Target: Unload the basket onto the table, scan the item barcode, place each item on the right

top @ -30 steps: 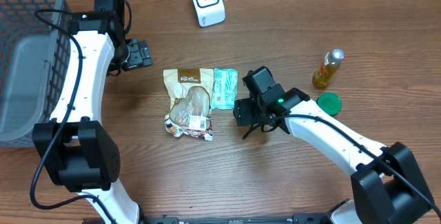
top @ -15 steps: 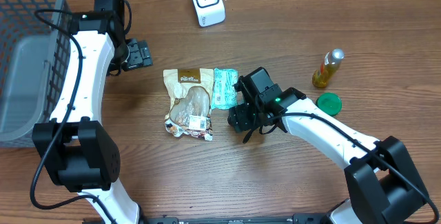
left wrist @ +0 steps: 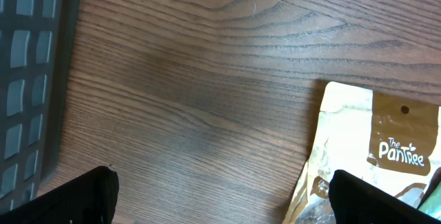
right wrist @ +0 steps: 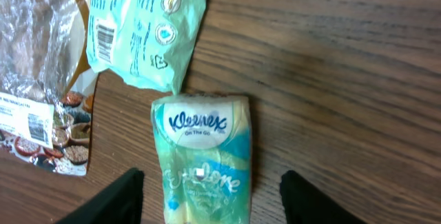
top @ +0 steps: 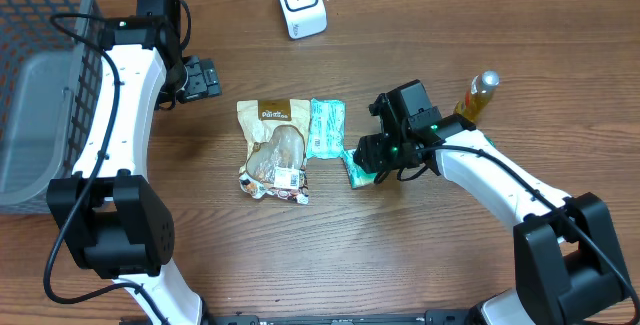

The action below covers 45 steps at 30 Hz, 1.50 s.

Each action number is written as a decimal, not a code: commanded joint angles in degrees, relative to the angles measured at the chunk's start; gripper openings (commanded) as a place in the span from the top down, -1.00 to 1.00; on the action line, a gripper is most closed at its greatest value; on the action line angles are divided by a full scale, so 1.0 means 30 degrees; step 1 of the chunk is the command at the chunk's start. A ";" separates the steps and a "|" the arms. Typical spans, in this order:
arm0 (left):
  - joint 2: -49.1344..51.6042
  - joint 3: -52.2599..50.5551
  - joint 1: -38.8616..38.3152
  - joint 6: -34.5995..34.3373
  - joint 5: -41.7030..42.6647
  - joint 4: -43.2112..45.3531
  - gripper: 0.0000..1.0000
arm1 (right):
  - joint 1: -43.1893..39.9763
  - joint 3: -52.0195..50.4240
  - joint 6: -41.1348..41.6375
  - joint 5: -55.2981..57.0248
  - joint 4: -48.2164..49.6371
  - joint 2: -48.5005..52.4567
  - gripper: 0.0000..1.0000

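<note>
Right tool [right wrist: 207, 203], jaws apart, straddles the green-and-white soft Kleenex tissue pack [right wrist: 201, 155] with gaps both sides, bare brown wooden table [right wrist: 344, 58] alongside; left tool [top: 207, 78] wide, empty.

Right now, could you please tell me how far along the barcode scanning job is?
Nothing looks scanned: no item is near the scanner. In hand: the right end effector straddles the Kleenex pack, jaws open, not gripping. To do: grasp it, lift it, show its barcode to the scanner. The left end effector hangs open, empty.
</note>
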 commanded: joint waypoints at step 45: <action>-0.0284 0.0306 -0.0131 0.0080 -0.0248 0.0015 -0.99 | -0.0029 -0.0576 -0.0321 -0.0131 -0.0459 0.1938 0.93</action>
